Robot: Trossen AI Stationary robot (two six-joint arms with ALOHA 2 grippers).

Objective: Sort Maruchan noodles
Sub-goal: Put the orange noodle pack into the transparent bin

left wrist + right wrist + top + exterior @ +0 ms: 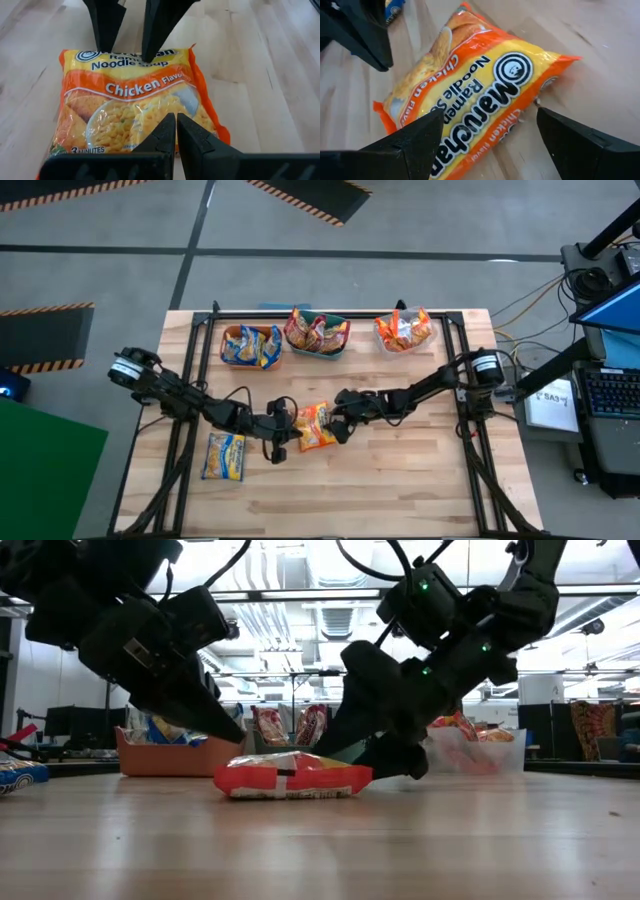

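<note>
While most packs sit in the bins (316, 350), the open right claw (338, 426) and closed left claw (284, 430) flank an orange pack (316, 426), and a blue pack (224, 456) waits.

Orange packet (316, 426) hemmed by both grippers — front table (400, 490) free.

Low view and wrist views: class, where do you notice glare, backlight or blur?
Low view: bright ceiling lights leave both arms as dark shapes; far bins soft. Left wrist view: shut left gripper blurry up close. Right wrist view: sheen on the orange noodle packet.
</note>
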